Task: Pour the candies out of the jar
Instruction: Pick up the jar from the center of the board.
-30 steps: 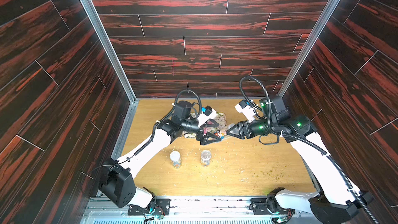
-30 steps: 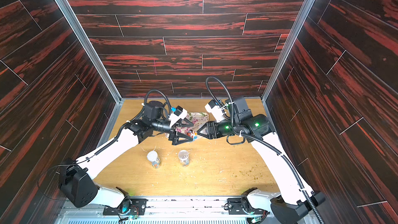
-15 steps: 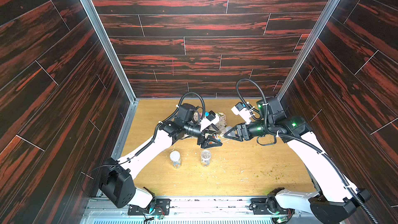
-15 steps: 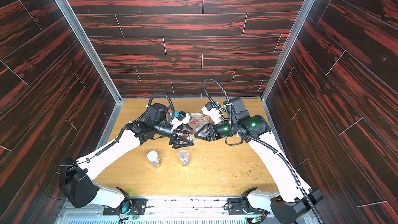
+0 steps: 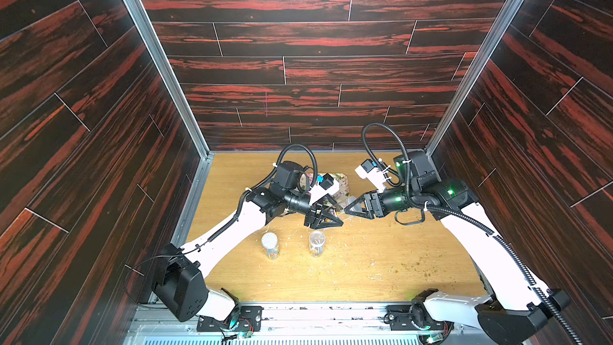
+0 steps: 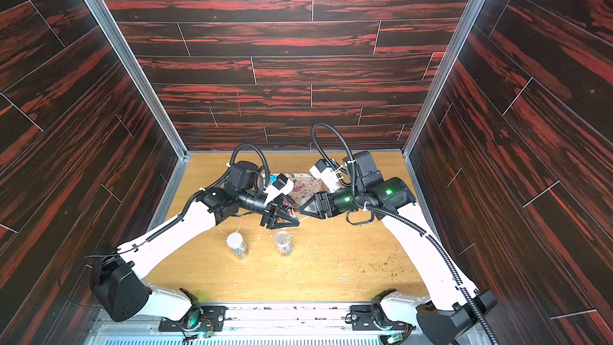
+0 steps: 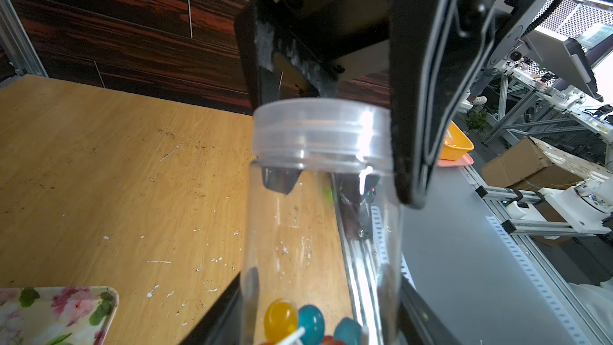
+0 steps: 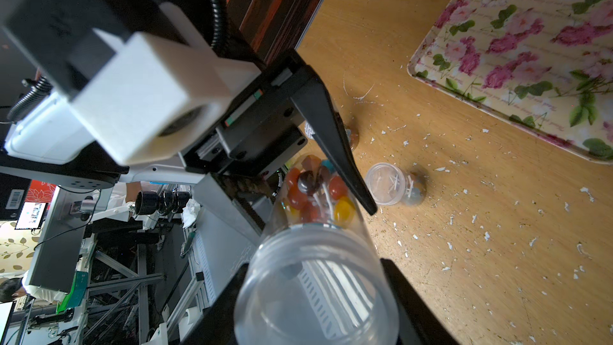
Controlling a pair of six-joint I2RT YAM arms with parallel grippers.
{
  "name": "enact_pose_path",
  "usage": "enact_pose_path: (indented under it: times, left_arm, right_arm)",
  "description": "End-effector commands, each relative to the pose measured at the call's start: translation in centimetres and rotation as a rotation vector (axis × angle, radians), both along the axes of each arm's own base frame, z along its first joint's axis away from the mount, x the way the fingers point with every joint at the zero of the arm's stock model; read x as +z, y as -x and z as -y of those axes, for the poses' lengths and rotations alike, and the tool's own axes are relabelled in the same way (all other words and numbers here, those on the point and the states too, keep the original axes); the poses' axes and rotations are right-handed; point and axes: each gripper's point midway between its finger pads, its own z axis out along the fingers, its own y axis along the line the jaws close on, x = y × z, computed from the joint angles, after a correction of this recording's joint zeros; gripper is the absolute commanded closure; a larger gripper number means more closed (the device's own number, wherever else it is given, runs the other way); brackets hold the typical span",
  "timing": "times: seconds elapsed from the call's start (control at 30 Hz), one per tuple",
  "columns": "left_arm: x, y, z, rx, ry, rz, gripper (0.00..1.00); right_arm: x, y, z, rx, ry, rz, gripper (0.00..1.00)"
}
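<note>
Clear plastic jar [image 7: 318, 227] hanging tilted over bench [image 5: 381, 260] middle, just off flowered cream tray [image 8: 441, 71]. Left gripper [image 5: 333, 217] closing on base end holding round coloured candies [image 8: 315, 190]; right gripper [image 5: 347, 209] clamping translucent screw lid [image 7: 321, 131]. Risks: smooth wall spinning in pinch; candies spilling onto bench, missing tray.

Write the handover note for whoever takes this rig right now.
Grips: left end effector closing on the jar at its candy end; right end effector shut on the lid, still on.
Things: candies inside the jar, held tilted above the table, lid end higher; tray shows none.
Done: right grip set.
Left: remove lid, pour candies out.
</note>
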Motion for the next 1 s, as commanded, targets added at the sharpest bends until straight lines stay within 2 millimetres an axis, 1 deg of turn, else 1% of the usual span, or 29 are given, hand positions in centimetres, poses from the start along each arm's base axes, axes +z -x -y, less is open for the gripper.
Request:
enact_pose_path:
  times: [0.0, 0.13, 0.27, 0.4, 0.57, 0.63, 0.8, 0.97]
  left_arm:
    - [0.6, 1.1, -0.3, -0.017, 0.014, 0.016, 0.44]
    - [0.8, 0.3, 0.0, 0.039, 0.018, 0.014, 0.49]
    - [1.5, -0.6, 0.1, 0.115, 0.093, 0.036, 0.56]
    - [1.6, -0.9, 0.2, 0.142, 0.114, 0.026, 0.58]
    - [1.2, -1.6, 0.0, 0.197, 0.103, 0.017, 0.59]
    - [1.0, -2.1, -0.2, 0.243, 0.105, 0.021, 0.59]
    - [0.7, -3.0, -0.8, 0.334, 0.125, 0.042, 0.59]
    - [0.5, -3.4, -1.1, 0.383, 0.142, 0.039, 0.59]
  right_arm:
    - [0.5, 0.0, -0.5, 0.036, -0.018, 0.018, 0.49]
    - [0.5, -0.3, -0.5, 0.029, -0.018, 0.023, 0.48]
    - [0.5, -0.6, -0.7, 0.022, -0.021, 0.026, 0.44]
    - [0.4, -0.9, -0.9, 0.018, -0.03, 0.025, 0.39]
    - [0.4, -1.5, -0.6, -0.019, -0.018, 0.042, 0.23]
    - [0.1, -1.9, -0.1, -0.059, 0.015, 0.055, 0.19]
    - [-0.1, -2.4, 0.9, -0.14, 0.036, 0.078, 0.16]
    - [-0.3, -4.5, 1.4, -0.287, 0.018, 0.096, 0.16]
